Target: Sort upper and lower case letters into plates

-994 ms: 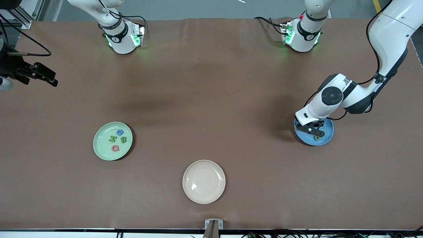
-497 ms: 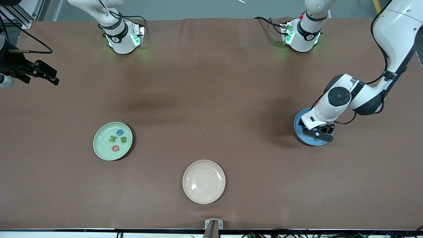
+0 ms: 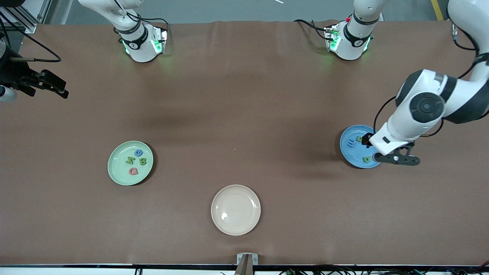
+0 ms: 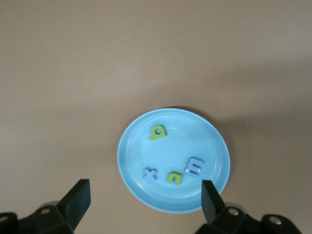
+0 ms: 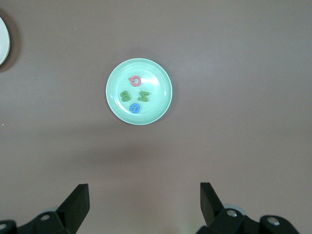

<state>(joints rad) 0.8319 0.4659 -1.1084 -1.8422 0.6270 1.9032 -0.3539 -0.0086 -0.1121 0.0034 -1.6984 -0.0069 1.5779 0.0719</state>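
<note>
The sky blue plate [image 3: 349, 152] lies toward the left arm's end of the table. Several small letters rest in it, among them a green one [image 4: 157, 132] and a pale blue one [image 4: 195, 166]. My left gripper [image 3: 397, 160] hangs open and empty over the plate's edge; in the left wrist view the left gripper [image 4: 145, 200] has that rim [image 4: 127, 146] between its fingers. The mint green plate [image 3: 114, 170] toward the right arm's end holds several letters, one of them pink [image 5: 135, 80]. My right gripper [image 3: 61, 88] waits open, high over the table's end.
A cream-beige plate [image 3: 235, 209] with nothing in it sits near the front edge, between the two coloured plates, and its rim [image 5: 2, 41] also shows in the right wrist view. Both arm bases [image 3: 141, 46] stand along the back edge.
The left gripper opened, left a green letter in the blue plate, then rose and drew back toward the left arm's end of the table. The right gripper barely moved.
</note>
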